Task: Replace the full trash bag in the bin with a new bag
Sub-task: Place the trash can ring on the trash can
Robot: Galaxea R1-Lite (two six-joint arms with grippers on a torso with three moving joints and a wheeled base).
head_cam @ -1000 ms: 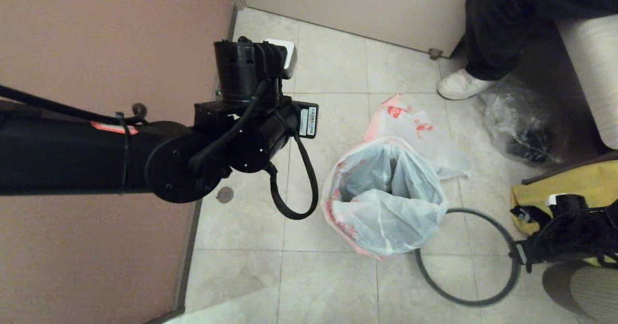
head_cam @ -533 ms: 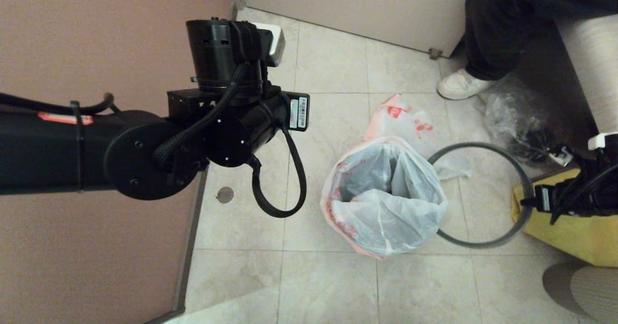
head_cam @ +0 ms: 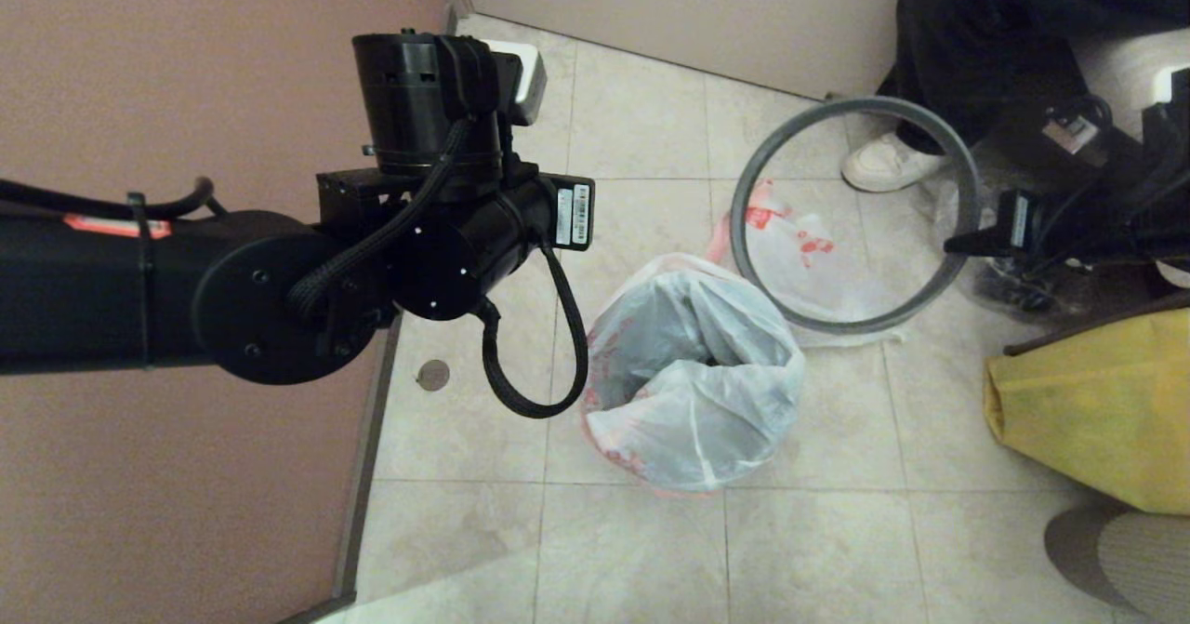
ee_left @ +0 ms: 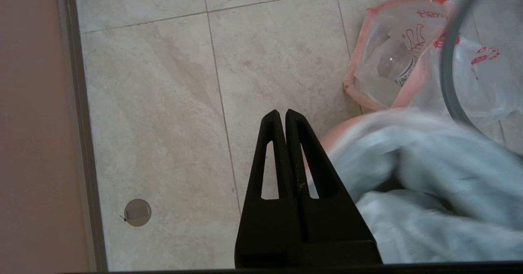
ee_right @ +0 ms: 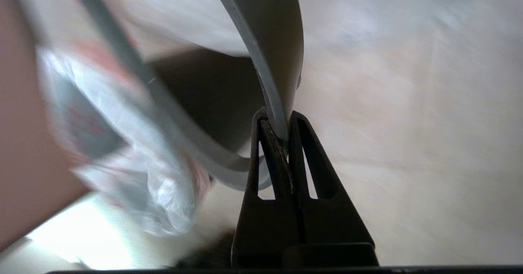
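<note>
Bin (head_cam: 693, 373) on the tiled floor (head_cam: 632, 550), its hoop lifted clear by the right end effector.

Nearest, the left end effector (ee_left: 284, 116) hangs over the floor with fingers pressed together on nothing; the bin sits just beside and below it, lined with a translucent white, pink-trimmed bag whose mouth stands open. Beyond that, the right end effector (ee_right: 278, 121) is clamped on the dark grey hoop (head_cam: 851, 215), which it carries tilted in the air, apart from the bin. Under the hoop, past the bin from the left end effector, a second pink-trimmed bag with red marks (head_cam: 799, 243) lies on the floor. A yellow bag (head_cam: 1088, 401) sits below the right end effector. Farther off are a clear bag with dark contents (head_cam: 1013, 280) and a person's white shoe (head_cam: 883, 164).
</note>
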